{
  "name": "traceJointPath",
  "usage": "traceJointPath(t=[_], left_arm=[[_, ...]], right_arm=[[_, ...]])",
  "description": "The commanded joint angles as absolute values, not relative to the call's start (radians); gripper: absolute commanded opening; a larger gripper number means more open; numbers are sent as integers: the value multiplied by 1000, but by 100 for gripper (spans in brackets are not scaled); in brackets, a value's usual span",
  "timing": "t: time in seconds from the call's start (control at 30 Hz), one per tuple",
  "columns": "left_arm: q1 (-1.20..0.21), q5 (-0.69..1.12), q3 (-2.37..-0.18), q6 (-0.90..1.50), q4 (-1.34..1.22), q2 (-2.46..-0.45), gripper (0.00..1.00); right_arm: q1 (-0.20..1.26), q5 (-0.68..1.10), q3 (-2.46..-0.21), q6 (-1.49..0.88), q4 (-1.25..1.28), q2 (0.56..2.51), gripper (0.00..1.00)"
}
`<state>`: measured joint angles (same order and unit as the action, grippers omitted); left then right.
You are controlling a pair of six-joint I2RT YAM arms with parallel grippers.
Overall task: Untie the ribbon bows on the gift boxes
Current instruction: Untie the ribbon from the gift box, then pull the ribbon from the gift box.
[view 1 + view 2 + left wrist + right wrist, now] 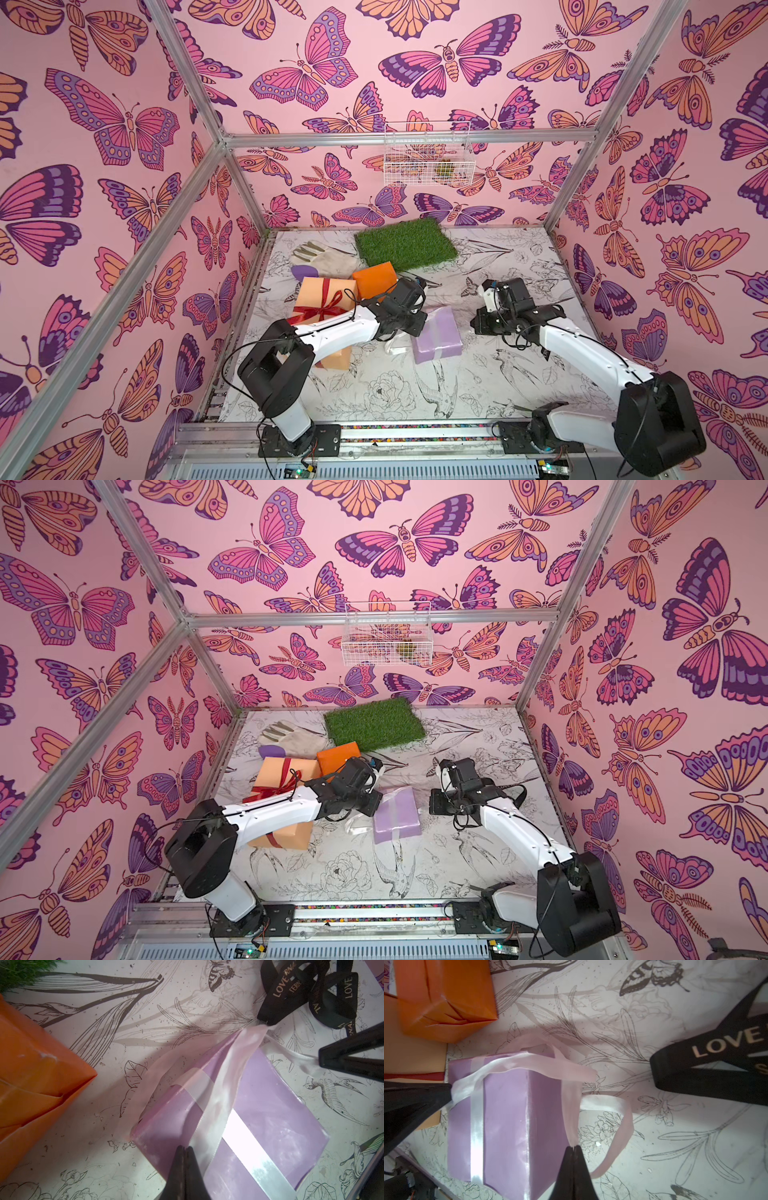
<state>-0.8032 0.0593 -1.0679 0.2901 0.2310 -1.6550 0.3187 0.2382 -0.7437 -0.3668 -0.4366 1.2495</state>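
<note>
Left jaws and right jaws each clamp the pale ribbon (529,1061) of the lilac box (506,1118) near frame centre. The wire basket (405,172), upper middle, holds a small yellowish thing (444,168).

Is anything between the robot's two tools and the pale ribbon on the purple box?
Nothing visible. The left tool and right tool are each shut on the pale ribbon over the lilac box.
</note>
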Motion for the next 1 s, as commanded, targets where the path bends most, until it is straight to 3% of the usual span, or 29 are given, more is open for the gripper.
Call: traceJointPath(t=[0.0,0.13,0.27,0.37,0.4,0.43,0.5,0.53,0.8,0.9,0.97], left_arm=[[-798,38,-1028,323,235,-1618,0],[-779,-45,-955,399,247,-1536,0],[-705,-110,-824,528,280,-1384,0],[-668,-98,-740,567,286,-1293,0],[-664,-88,-733,569,297,-1283,13],[-663,-74,-733,569,316,-1283,45],[-663,-58,-745,584,354,-1237,97],[-664,-40,-752,586,359,-1230,100],[-709,114,-814,635,258,-1252,100],[-730,199,-809,681,158,-1319,98],[-752,223,-797,701,85,-1353,88]], right_arm=[[287,108,-734,-410,-508,1242,0],[218,77,-700,-445,-515,1218,0],[202,263,-666,-405,-436,1190,0],[206,415,-661,-400,-378,1204,11],[207,436,-668,-400,-372,1209,16],[210,444,-676,-400,-374,1212,28],[219,415,-696,-403,-394,1207,69],[227,392,-714,-403,-415,1203,98],[386,310,-845,-429,-521,1164,97],[445,294,-897,-476,-554,1189,77],[496,218,-937,-505,-594,1223,63]])
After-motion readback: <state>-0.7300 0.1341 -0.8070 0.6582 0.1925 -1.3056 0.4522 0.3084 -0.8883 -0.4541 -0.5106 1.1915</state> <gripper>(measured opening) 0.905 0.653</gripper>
